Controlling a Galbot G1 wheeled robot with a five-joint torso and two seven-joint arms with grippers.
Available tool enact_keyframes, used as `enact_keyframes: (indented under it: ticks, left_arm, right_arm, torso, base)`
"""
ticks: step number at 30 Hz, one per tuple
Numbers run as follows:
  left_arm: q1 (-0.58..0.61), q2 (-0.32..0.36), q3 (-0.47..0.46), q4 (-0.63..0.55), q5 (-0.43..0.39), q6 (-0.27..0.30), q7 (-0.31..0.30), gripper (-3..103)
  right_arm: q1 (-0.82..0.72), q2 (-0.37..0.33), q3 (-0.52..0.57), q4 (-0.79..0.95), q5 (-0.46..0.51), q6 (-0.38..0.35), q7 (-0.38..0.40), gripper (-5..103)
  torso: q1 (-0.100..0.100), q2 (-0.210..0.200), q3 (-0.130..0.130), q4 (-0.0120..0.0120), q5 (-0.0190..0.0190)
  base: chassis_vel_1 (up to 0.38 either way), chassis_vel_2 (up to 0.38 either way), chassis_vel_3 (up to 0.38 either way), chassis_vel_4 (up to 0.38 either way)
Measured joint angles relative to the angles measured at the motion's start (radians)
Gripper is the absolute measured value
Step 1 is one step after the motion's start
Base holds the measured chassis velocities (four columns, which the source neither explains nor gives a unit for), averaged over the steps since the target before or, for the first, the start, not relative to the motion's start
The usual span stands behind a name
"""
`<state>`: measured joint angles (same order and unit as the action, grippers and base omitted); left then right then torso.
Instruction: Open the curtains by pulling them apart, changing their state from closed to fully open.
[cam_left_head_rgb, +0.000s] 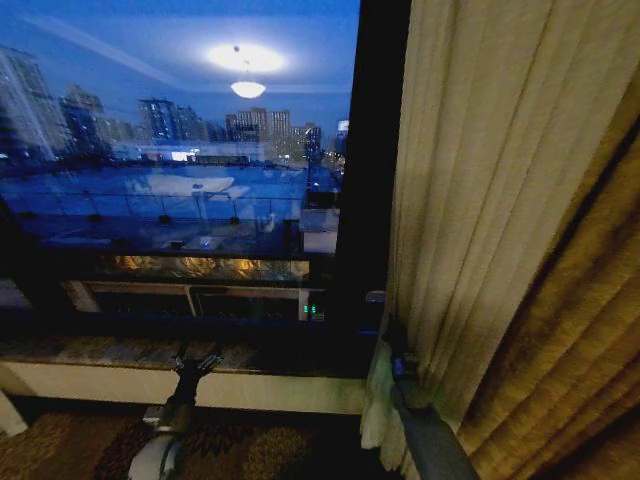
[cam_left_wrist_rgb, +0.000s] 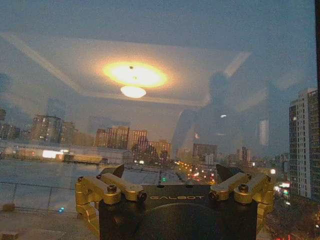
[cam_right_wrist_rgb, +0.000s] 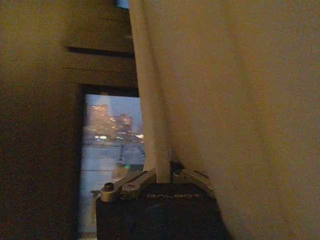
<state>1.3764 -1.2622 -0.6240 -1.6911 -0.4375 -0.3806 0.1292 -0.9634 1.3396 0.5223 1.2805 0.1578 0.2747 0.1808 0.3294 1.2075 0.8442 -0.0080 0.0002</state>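
Night city fills the window (cam_left_head_rgb: 170, 190) behind the robot's work. Right end effector (cam_left_head_rgb: 397, 362) is clamped on the inner edge of the sheer curtain (cam_left_head_rgb: 470, 200), which is gathered at the right beside the brown drape (cam_left_head_rgb: 570, 330); its arm reaches up from below. Left end effector (cam_left_head_rgb: 196, 364) hangs low by the sill (cam_left_head_rgb: 100, 352), fingers spread and empty. Thin fabric could slip from the pinch if tugged sideways too fast.

Off-white sheer curtain (cam_left_head_rgb: 470, 180) with vertical pleats beside a golden-brown drape (cam_left_head_rgb: 570, 350). Dark carpet (cam_left_head_rgb: 70, 450) with a brown leafy pattern. Left gripper (cam_left_wrist_rgb: 170, 176) has gold-coloured linkages on a black body. Black window frame (cam_left_head_rgb: 370, 150).
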Motion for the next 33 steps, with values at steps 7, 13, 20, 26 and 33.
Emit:
enact_keyframes:
  ticks: [7,13,20,26,33]
  left_arm:
    - [0.000,0.000,0.000,0.000,0.000,0.000,0.000,100]
    - [0.000,0.000,0.000,0.000,0.000,0.000,0.000,100]
    - [0.000,0.000,0.000,0.000,0.000,0.000,0.000,100]
    - [0.000,0.000,0.000,0.000,0.000,0.000,0.000,100]
    - [0.000,0.000,0.000,0.000,0.000,0.000,0.000,100]
  right_arm:
    - [0.006,-0.038,0.021,-0.009,0.037,-0.017,0.041,0]
    - [-0.013,-0.054,0.032,0.014,0.038,-0.056,0.100,0]
    - [-0.088,-0.050,-0.005,0.133,0.047,-0.072,0.034,5]
    - [-0.156,-0.034,-0.040,0.226,0.031,-0.062,-0.049,27]
    - [-0.223,0.003,-0.084,0.310,0.021,-0.025,-0.066,54]
  torso:
    - [0.000,0.000,0.000,-0.0001,-0.0001]
    - [0.000,0.000,0.000,0.0001,-0.0003]
    - [0.000,0.000,0.000,-0.0001,-0.0001]
    - [0.000,0.000,0.000,0.0000,-0.0004]
    - [0.000,0.000,0.000,0.0000,-0.0003]
  base:
    - [0.000,0.000,0.000,0.000]
    - [0.000,0.000,0.000,0.000]
    - [0.000,0.000,0.000,0.000]
    - [0.000,0.000,0.000,0.000]
    - [0.000,0.000,0.000,0.000]
